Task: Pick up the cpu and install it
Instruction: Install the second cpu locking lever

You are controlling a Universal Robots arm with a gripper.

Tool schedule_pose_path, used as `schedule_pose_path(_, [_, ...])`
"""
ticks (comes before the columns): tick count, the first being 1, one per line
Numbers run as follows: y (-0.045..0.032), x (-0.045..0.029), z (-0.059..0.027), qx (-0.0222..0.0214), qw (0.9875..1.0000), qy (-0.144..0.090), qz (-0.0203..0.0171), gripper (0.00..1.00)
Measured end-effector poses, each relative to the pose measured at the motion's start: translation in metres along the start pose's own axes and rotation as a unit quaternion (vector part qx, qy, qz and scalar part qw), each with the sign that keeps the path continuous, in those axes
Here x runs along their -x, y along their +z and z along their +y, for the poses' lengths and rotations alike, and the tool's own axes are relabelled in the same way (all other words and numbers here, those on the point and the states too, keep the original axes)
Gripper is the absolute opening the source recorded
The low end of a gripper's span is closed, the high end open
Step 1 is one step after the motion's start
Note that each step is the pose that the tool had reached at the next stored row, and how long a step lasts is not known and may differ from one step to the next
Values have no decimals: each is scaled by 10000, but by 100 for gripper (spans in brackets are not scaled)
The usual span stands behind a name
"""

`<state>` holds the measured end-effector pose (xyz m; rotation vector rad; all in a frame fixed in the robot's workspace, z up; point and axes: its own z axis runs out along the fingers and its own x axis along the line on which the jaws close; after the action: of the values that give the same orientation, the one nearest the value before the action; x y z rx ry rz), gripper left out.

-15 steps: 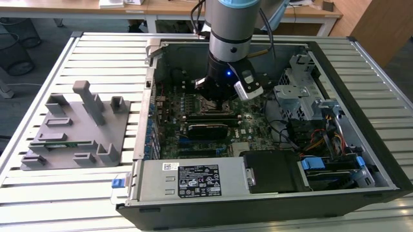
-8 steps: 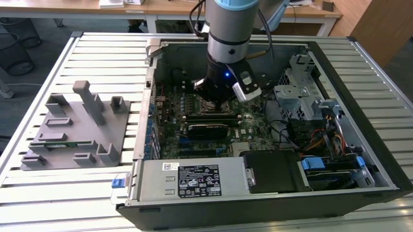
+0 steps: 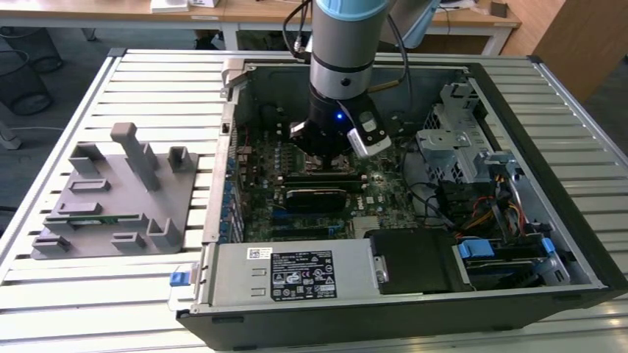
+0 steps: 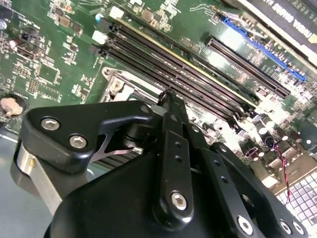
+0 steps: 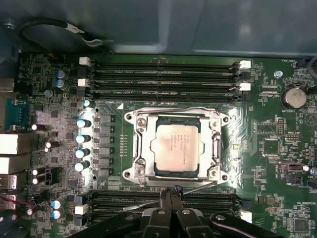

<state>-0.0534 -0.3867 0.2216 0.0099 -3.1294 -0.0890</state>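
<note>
Cpu point(image 5: 177, 148) lay flat in the socket point(image 5: 134, 148), metal top up, square, edges parallel to the memory slots point(image 5: 163, 79), hand point(image 5: 171, 192) pinched shut and empty just beside the socket, over the motherboard point(image 3: 378, 173).

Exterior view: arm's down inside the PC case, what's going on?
The Universal Robots arm has reached into the open computer case, with its gripper low over the motherboard. In the first wrist view the cpu lies flat inside the socket frame, apart from the gripper, whose jaws are together and hold nothing. The grey parts fixture sits outside the case, at the exterior view's left.
</note>
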Motion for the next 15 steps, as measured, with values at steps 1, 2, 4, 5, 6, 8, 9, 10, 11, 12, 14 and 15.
schedule_pose_path(1, [1, 0, 0, 1, 10000, -1, -1, 11])
schedule_pose_path(2, [3, -1, -1, 1, 10000, -1, 0, 11])
schedule_pose_path(4, [5, -1, -1, 1, 10000, -1, 0, 11])
schedule_pose_path(5, [5, -1, -1, 1, 10000, -1, 0, 11])
schedule_pose_path(6, [5, -1, -1, 1, 10000, -1, 0, 11])
schedule_pose_path(8, [5, -1, -1, 4, 10000, -1, 0, 11])
schedule_pose_path(9, [6, -1, -1, 11, 10000, -1, 0, 11])
schedule_pose_path(10, [6, -1, -1, 18, 10000, -1, 0, 11])
schedule_pose_path(11, [9, -1, -1, 27, 10000, -1, 2, 11])
schedule_pose_path(12, [11, -1, -3, 34, 10000, -1, 5, 11])
schedule_pose_path(14, [17, -9, -12, 46, 10000, -1, 7, 11])
schedule_pose_path(15, [19, -17, -20, 54, 10000, -1, 7, 11])
